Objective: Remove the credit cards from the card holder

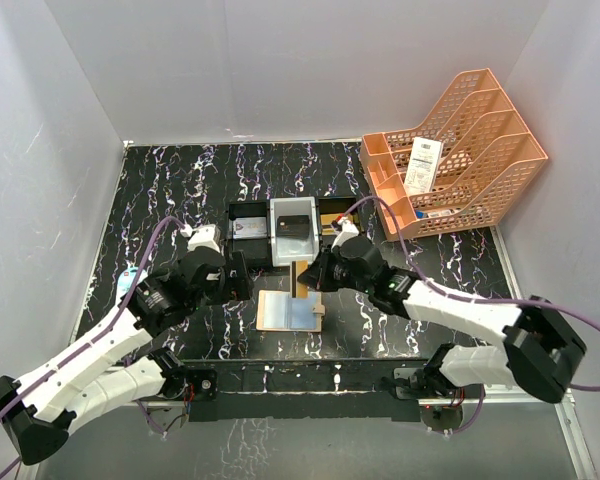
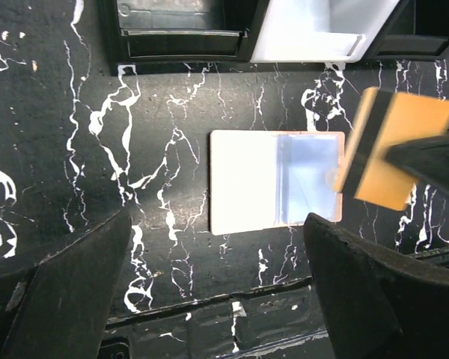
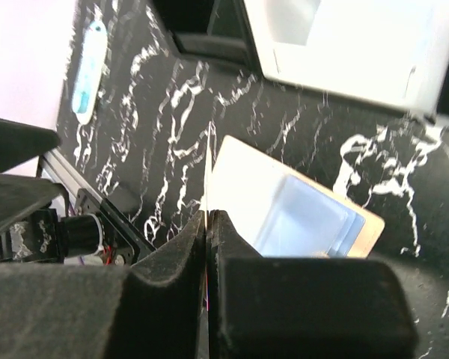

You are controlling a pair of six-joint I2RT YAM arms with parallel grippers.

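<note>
The wallet (image 1: 280, 310) lies open flat on the table (image 1: 180, 190), at 5 o'clock from the spread left claw (image 1: 242, 277) and 7 o'clock from the right claw (image 1: 315, 272), which pinches a gold card (image 2: 396, 127) on edge by the wallet's 1 o'clock corner.

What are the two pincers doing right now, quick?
Left pincer: open, holding nothing, to the left of the card holder.
Right pincer: closed on a gold credit card.
</note>
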